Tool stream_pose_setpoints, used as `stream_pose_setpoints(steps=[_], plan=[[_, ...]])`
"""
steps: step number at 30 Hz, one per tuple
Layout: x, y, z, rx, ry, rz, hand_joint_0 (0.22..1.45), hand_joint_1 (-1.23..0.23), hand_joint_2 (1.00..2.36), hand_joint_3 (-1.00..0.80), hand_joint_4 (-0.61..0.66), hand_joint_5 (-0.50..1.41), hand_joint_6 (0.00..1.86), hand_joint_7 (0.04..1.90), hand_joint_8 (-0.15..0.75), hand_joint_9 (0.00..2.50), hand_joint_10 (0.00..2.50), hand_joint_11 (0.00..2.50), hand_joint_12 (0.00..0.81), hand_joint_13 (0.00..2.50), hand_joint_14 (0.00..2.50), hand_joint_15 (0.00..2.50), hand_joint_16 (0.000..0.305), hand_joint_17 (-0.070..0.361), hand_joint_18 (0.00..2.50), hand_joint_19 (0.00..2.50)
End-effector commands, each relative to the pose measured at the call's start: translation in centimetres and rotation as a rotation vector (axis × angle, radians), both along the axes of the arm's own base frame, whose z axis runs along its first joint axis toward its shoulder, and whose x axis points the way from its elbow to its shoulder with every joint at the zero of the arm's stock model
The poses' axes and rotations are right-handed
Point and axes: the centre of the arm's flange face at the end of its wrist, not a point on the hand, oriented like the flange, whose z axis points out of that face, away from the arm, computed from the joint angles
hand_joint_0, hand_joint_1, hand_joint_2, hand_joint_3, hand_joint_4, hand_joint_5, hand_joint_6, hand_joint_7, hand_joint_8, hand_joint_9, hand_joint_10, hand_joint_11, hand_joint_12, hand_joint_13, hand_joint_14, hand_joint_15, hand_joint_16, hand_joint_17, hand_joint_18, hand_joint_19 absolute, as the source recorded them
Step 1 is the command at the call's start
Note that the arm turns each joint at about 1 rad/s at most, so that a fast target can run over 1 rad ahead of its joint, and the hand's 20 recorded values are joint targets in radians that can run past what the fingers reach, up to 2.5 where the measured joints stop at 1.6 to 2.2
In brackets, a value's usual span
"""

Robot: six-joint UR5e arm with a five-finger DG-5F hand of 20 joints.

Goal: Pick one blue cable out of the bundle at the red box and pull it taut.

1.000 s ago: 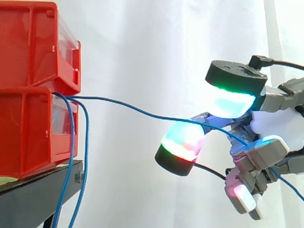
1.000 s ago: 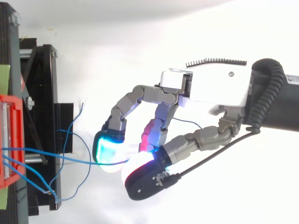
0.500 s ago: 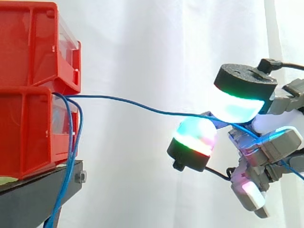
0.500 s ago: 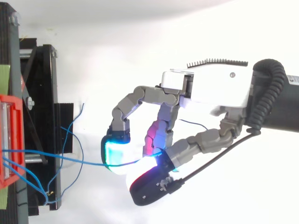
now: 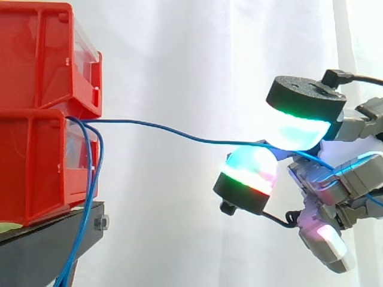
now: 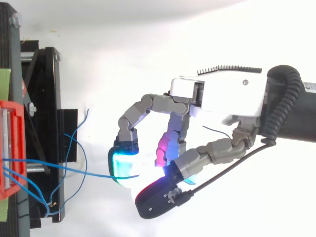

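Note:
One thin blue cable (image 5: 179,135) runs from the gap between the two stacked red boxes (image 5: 42,107) rightward to my hand (image 5: 335,179), sagging slightly. The hand's curled fingers pinch it between two glowing fingertips (image 5: 296,128) at the right of the side view. In the top view the hand (image 6: 222,98) reaches in from the right, and the same cable (image 6: 64,169) leaves the red box (image 6: 10,148) at the left edge and runs on past the cyan pad (image 6: 123,165). Other blue cables (image 5: 90,197) of the bundle hang down beside the boxes.
The red boxes stand on a black stand (image 5: 54,239) at the left, in front of a white curtain (image 5: 191,66). Loose loops of blue cable (image 6: 74,197) lie over the black stand in the top view. Open space separates the stand from my hand.
My hand has drawn back to the right, away from the boxes, with the blue cable pinched. The cable's sag has lessened and the loose loops by the stand have shifted.

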Motion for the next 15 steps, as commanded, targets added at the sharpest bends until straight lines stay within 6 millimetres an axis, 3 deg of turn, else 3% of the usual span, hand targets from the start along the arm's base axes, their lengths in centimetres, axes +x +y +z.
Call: stream_pose_setpoints(steps=[1,5,10,15], plan=[[0.00,0.04,0.00,0.000,0.000,0.001,0.50,-0.71,1.00,-0.50,-0.01,-0.04,0.88,0.95,0.444,1.63,0.01,1.24,0.430,1.29,0.01,0.53,0.057,0.128,1.17,0.57],[0.00,0.04,0.00,0.000,0.000,0.001,0.55,-0.67,1.00,-0.50,-0.04,-0.03,0.88,0.98,0.413,1.66,0.01,1.26,0.417,1.29,0.01,0.54,0.055,0.123,1.17,0.59],[-0.02,0.04,-0.01,0.001,0.001,0.000,0.57,-0.65,1.01,-0.38,-0.03,-0.03,0.88,0.98,0.416,1.67,0.01,1.27,0.414,1.31,0.02,0.54,0.055,0.123,1.17,0.61],[-0.03,0.03,-0.02,-0.001,0.003,0.001,0.57,-0.72,1.02,-0.28,0.00,-0.03,0.88,1.03,0.415,1.66,0.01,1.28,0.420,1.30,0.01,0.55,0.055,0.123,1.17,0.61]])
